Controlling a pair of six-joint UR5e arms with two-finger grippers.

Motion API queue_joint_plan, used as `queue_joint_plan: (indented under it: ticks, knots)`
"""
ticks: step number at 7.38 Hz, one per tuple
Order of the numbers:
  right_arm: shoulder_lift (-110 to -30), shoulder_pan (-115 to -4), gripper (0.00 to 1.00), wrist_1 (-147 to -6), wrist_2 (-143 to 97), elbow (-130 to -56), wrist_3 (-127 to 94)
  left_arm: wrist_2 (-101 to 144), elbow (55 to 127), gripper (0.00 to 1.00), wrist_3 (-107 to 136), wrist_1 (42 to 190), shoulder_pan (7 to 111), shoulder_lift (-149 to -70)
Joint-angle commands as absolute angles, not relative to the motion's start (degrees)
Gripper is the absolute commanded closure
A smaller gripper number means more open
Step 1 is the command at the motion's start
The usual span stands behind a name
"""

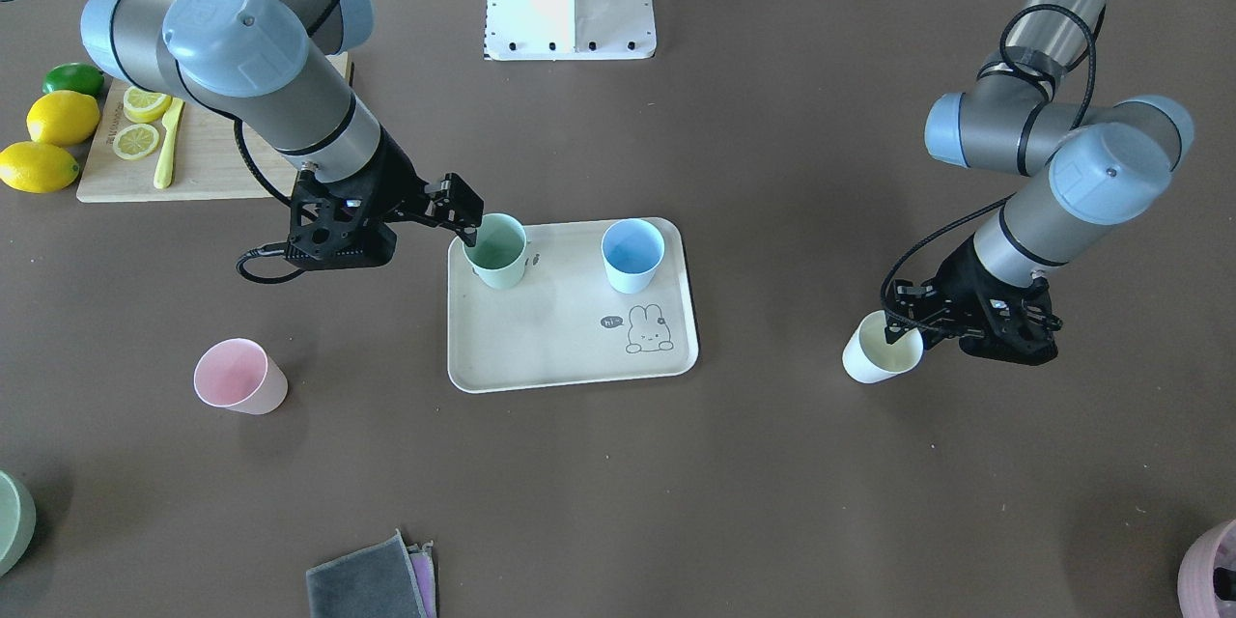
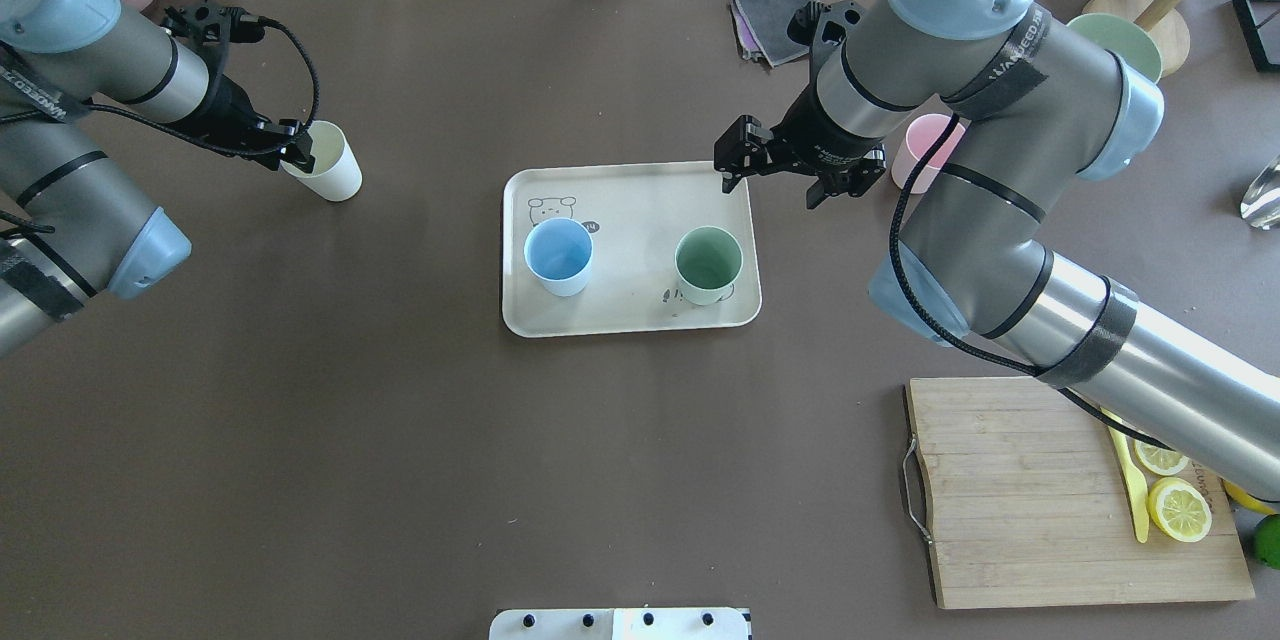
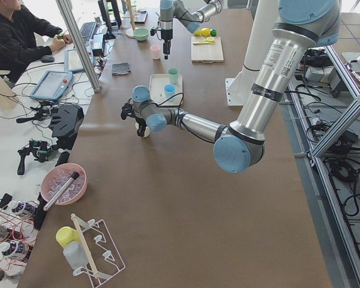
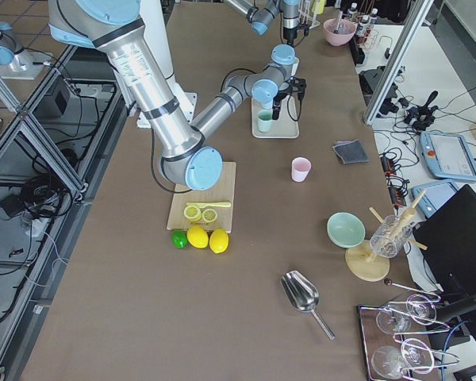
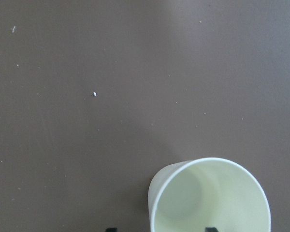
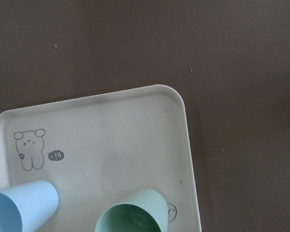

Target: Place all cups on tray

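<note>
The cream tray (image 1: 550, 338) holds the mint green cup (image 1: 497, 251) and the blue cup (image 1: 632, 254), both upright. My right gripper (image 1: 470, 217) is open and empty, just beside the green cup's rim; in the overhead view it (image 2: 770, 192) hovers at the tray's (image 2: 630, 220) far right corner. The pink cup (image 1: 239, 377) stands on the table, off the tray. My left gripper (image 2: 297, 152) is open and straddles the wall of the cream-yellow cup (image 2: 328, 162). In the left wrist view one fingertip (image 5: 111, 229) is outside the cup (image 5: 210, 198) and the other inside.
A wooden cutting board (image 1: 203, 164) with lemon slices and a yellow knife lies by my right arm, with whole lemons (image 1: 39, 164) beside it. A folded grey cloth (image 1: 372, 579), a sage-green bowl (image 1: 10, 521) and a mauve-pink vessel (image 1: 1212, 570) sit along the far edge.
</note>
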State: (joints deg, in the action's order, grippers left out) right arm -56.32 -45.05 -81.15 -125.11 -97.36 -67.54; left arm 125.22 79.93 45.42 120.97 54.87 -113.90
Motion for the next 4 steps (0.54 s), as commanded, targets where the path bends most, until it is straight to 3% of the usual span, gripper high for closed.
queue_joint_plan:
  ticks: [1,4]
  knots:
    - [-57.0,-46.7,0.00,-81.2,-126.3,-97.9,-67.5,125.2,78.4,1.00,49.2,121.2,54.8,-115.3]
    - [-58.4,-48.7,0.00,-81.5,-126.8,-97.7,-64.2,125.9,79.1,1.00,53.0,116.9,56.3,-120.0]
